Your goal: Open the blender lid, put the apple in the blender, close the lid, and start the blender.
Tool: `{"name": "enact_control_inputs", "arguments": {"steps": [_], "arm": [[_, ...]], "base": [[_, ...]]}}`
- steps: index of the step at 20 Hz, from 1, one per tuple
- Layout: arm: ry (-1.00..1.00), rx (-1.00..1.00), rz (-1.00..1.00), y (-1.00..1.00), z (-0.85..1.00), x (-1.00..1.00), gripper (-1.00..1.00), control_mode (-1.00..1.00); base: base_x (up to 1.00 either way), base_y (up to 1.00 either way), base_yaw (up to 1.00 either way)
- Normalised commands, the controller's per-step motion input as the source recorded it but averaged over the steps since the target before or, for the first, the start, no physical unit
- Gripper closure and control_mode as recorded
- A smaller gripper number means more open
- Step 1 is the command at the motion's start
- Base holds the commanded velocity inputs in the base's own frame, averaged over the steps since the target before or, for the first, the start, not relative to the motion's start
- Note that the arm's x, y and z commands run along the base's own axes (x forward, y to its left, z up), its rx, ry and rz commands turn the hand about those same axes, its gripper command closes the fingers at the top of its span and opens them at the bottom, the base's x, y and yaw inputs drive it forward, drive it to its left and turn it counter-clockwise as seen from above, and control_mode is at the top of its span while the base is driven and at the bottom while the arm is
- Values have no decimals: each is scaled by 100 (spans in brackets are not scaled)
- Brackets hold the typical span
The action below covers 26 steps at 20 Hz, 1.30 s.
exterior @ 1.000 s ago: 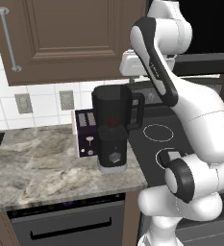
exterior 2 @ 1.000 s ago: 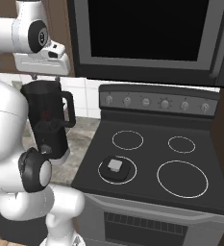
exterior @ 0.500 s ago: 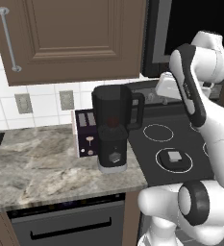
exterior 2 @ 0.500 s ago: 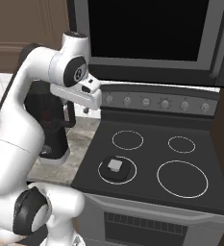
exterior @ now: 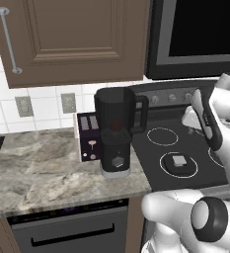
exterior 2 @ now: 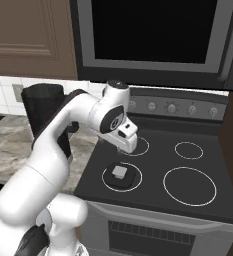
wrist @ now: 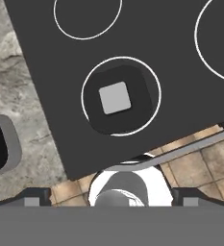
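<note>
While one black stovetop (exterior 2: 158, 165) with four white-ringed burners is lying beside the marble counter (exterior: 42, 168), one tall black blender (exterior: 116, 133) is standing lidless there, one red apple (exterior: 115, 124) inside; one flat dark grey-capped lid (wrist: 117, 98) is resting on the near-left burner, and the gripper (exterior 2: 119, 147) is hovering spread wide, empty.

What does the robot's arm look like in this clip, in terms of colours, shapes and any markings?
The arm is built of glossy white rounded links with dark grey to black joint bands and round dark end caps, one near the base. The hand is a white blocky body; in the hand view its two small dark fingertips rise at the bottom. No cables are visible, but a small printed marking shows on the dark band of one link.
</note>
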Motion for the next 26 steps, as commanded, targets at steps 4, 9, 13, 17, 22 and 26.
{"name": "enact_control_inputs", "arguments": {"steps": [4, 9, 13, 17, 22, 26], "arm": [[16, -4, -2, -10, -64, 43, -100, -100], [13, -3, 0, 0, -47, 48, -100, -100], [7, 0, 1, 0, -53, 42, -100, -100], [3, 0, 6, 0, -66, 39, -100, -100], [3, 0, 5, 0, -49, 42, -100, -100], [0, 0, 5, -9, -21, 13, -100, -100]], "base": [[0, 0, 0], [0, 0, 0], [0, 0, 0], [0, 0, 0], [0, 0, 0], [0, 0, 0]]}}
